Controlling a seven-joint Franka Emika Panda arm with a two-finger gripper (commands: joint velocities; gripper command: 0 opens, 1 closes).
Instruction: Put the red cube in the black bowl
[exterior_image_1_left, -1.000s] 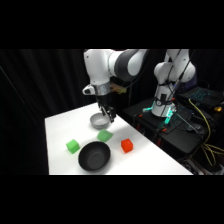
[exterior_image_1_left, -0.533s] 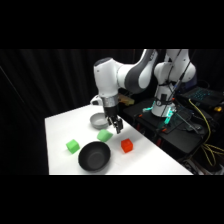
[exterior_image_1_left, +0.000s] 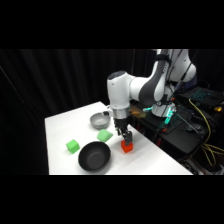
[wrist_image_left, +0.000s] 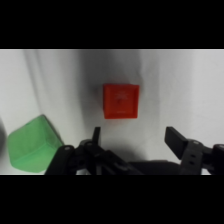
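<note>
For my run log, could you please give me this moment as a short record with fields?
gripper: gripper open, above the red cube, not touching it
red cube: red cube on the table, ungrasped
black bowl: black bowl empty, beside the cube
green cubes: green cube near the gripper; second green cube farther off
grey bowl: grey bowl behind them
task state: cube not yet in the bowl

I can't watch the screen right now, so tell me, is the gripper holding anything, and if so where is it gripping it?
Nothing is held. The gripper is open above the red cube, which sits on the table, untouched.
</note>
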